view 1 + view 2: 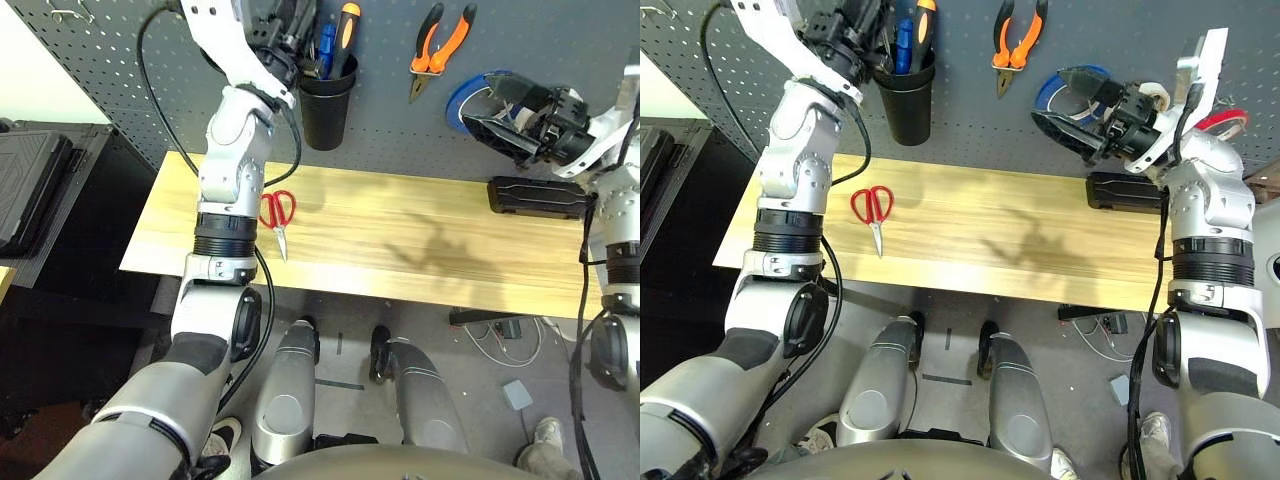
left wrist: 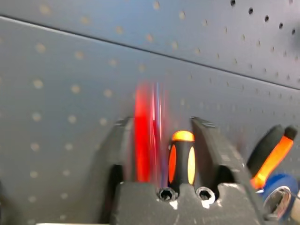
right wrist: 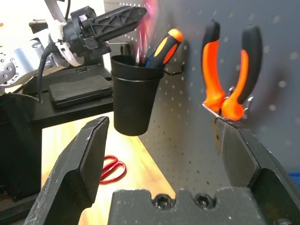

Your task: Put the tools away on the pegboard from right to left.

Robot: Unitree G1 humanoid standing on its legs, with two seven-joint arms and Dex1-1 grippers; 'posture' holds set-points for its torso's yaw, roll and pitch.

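Our left gripper (image 2: 161, 154) stands released around the falling red screwdriver (image 2: 143, 136) above the cup (image 1: 327, 100). Our right gripper (image 3: 166, 154) is spread, empty. Next, light, stiff scissors (image 1: 278, 212): pinch the handles.

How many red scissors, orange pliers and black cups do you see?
red scissors: 1
orange pliers: 1
black cup: 1
Total: 3
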